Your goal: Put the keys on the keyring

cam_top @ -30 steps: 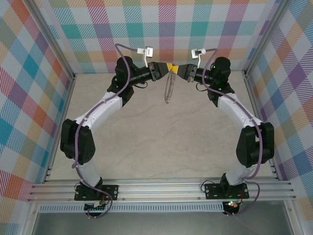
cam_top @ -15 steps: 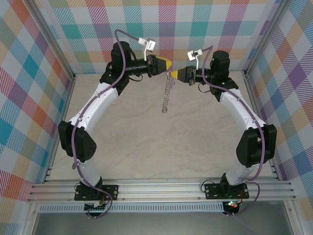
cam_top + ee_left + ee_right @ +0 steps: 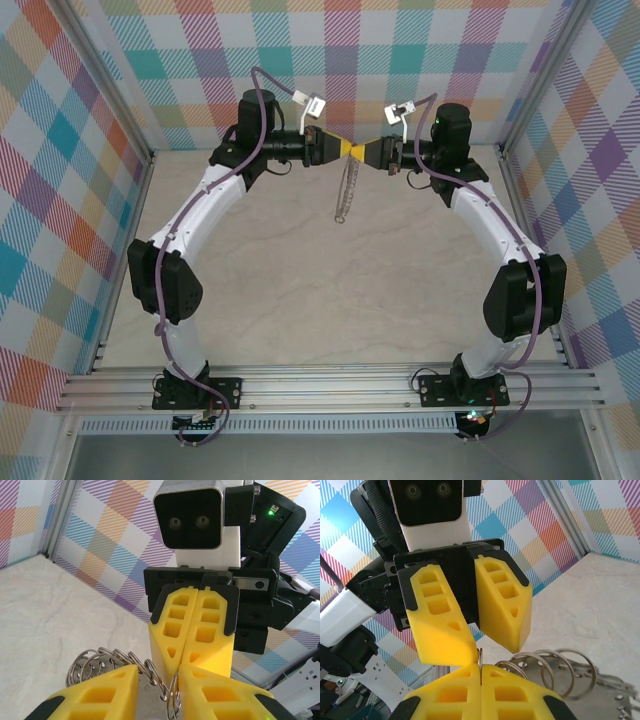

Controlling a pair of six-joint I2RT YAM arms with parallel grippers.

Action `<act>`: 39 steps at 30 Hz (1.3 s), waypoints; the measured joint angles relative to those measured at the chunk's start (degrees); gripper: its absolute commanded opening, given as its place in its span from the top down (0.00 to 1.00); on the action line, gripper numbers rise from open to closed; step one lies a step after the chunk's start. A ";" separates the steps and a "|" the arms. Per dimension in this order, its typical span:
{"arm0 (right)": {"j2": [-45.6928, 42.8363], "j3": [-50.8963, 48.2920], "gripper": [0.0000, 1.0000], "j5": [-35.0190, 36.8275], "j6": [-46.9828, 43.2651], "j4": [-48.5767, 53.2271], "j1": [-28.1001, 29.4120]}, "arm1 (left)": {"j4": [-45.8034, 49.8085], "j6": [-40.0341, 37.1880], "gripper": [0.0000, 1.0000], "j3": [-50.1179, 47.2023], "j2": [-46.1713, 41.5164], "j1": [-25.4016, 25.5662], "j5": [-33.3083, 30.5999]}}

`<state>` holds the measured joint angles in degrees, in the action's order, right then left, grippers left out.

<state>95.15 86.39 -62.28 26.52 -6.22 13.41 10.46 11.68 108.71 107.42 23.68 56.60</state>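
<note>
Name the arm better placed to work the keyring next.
Left, probably. The right tool is shut on the top of the keyring, keeping it hanging; the left tool, jaws apart at the rim, is free to work.

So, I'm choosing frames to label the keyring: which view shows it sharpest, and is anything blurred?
Top external: evenly lit, keyring only a thin faint line over the pale table. Left wrist: loops fairly crisp. Right wrist: loops sharpest, lower-right metal hazy.
</note>
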 measured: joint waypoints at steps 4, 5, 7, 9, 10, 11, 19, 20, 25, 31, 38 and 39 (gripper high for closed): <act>0.00 0.00 1.00 -0.37 0.02 -0.13 0.00 | -0.02 0.02 0.77 0.00 0.02 -0.09 1.57; 0.00 0.00 1.00 -0.37 0.04 -0.17 0.00 | -0.02 0.02 0.80 0.00 0.02 -0.09 2.14; 0.02 0.00 1.00 -0.37 0.20 -0.24 0.00 | -0.02 0.00 0.86 0.00 0.04 -0.11 3.04; 0.07 0.00 1.00 -0.48 0.44 -0.39 0.00 | -0.04 -0.09 0.90 0.00 0.04 -0.11 3.85; 0.07 0.00 1.00 -0.68 0.48 -0.57 0.00 | -0.04 -0.15 0.90 0.00 0.07 -0.15 4.04; 0.07 0.00 1.00 -0.70 0.66 -0.57 0.00 | -0.07 -0.20 0.91 0.00 0.13 -0.15 4.35; 0.72 -0.02 1.00 -1.42 1.77 -1.68 0.00 | -0.09 -0.39 1.00 0.00 0.42 -0.09 5.09; 0.76 -0.02 1.00 -1.42 1.99 -1.70 0.00 | -0.07 -0.37 1.00 0.00 0.44 -0.07 5.09; 0.76 -0.26 0.76 -0.98 3.61 -3.04 -0.48 | -2.38 1.05 1.00 -0.74 0.31 0.52 3.32; 0.66 -3.58 0.69 -0.81 7.43 -9.01 -2.10 | -8.44 4.98 1.00 -6.40 -0.61 0.98 -0.96; -0.66 -8.09 0.66 -0.79 10.01 -12.59 -3.08 | -12.70 8.09 1.00 -7.61 -0.83 0.98 -3.30; -0.87 -8.48 0.65 -0.81 10.23 -13.03 -3.08 | -13.35 8.44 1.00 -7.69 -0.92 0.98 -3.37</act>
<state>94.28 77.91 -63.09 36.75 -19.25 10.33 -2.90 20.12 101.01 106.50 24.67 53.23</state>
